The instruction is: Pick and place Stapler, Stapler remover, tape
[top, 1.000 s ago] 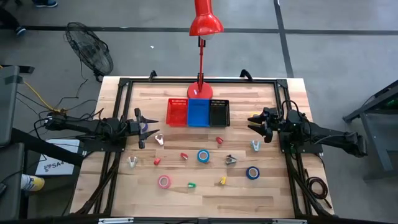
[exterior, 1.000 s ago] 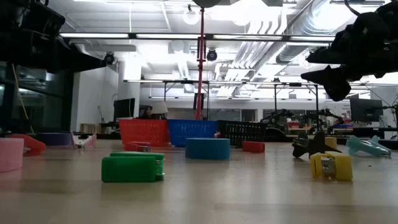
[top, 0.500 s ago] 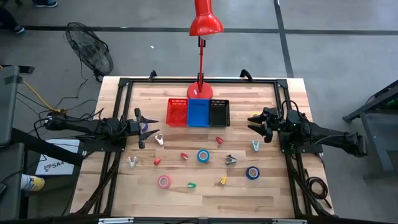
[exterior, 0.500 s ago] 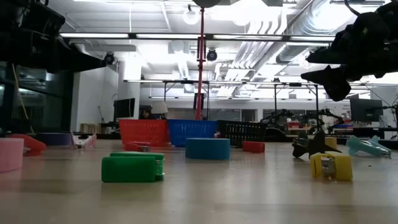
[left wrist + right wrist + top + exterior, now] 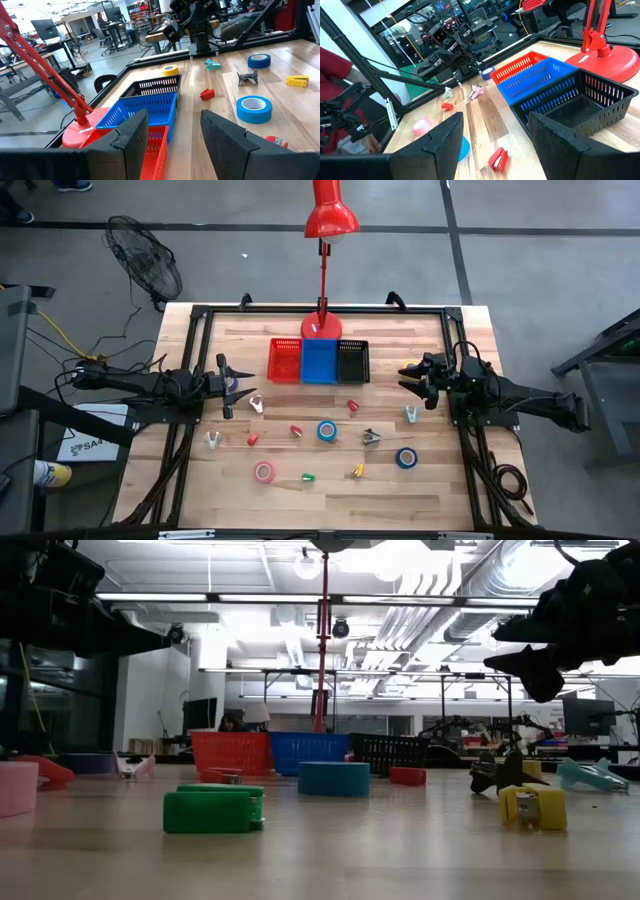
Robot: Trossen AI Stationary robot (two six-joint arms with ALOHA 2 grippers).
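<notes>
- High view: over a pale plank table [image 5: 440,490], the left gripper [image 5: 226,385] and the right gripper [image 5: 413,378] hang with jaws apart and empty. Between them stand three mesh bins in a touching row: red bin [image 5: 285,361], blue bin [image 5: 320,361], black bin [image 5: 352,361]. A blue tape ring [image 5: 327,430] lies ahead of both grippers at mid-table; a second blue tape ring [image 5: 406,457] lies nearer the right gripper; a pink tape ring [image 5: 264,472] lies nearer the left. A dark claw-shaped stapler remover [image 5: 371,437] sits just beside the central ring.
- Low view: a blocky green stapler [image 5: 214,809] and a yellow stapler [image 5: 533,806] rest flat on the wood; the right gripper [image 5: 535,665] hangs above the surface.
- Left wrist view: its dark fingers [image 5: 131,132] stand spread, nothing between them; the glossy central ring, open-centred, lies beyond the gap, the bins beside one finger.
- Right wrist view: its fingers [image 5: 444,137] are likewise parted around empty air; the lattice-walled black bin sits just past one fingertip, a small red stapler [image 5: 498,159] in the gap on the planks.
</notes>
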